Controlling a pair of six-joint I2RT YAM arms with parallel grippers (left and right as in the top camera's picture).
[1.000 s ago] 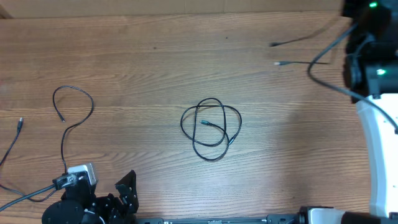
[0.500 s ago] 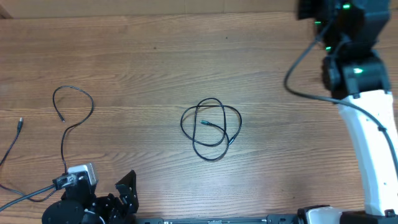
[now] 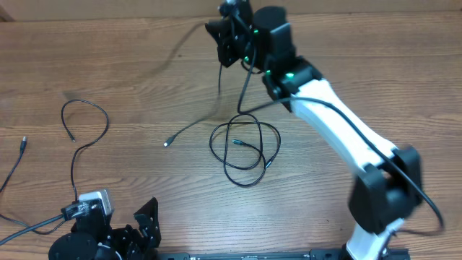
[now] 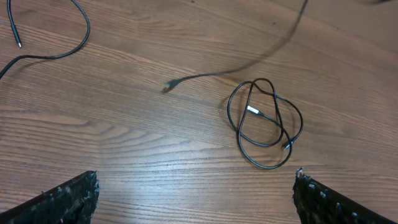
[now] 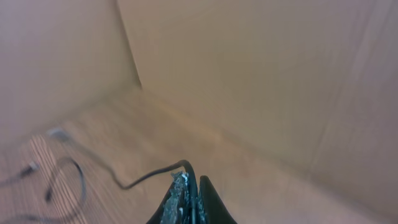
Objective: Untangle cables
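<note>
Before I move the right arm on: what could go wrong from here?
1. The cable in the shut right hand trails close past the coil; pulling could hook the coil and tangle both again.
2. The hand pinches that thin cable partway along, and it may slip out.
3. A loose end could sweep into the left cable.

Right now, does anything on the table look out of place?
One cable hangs pinched in the right fingers, draping down beside the knotted cable coil, its plug end blurred. Nothing looks damaged or spilled.
</note>
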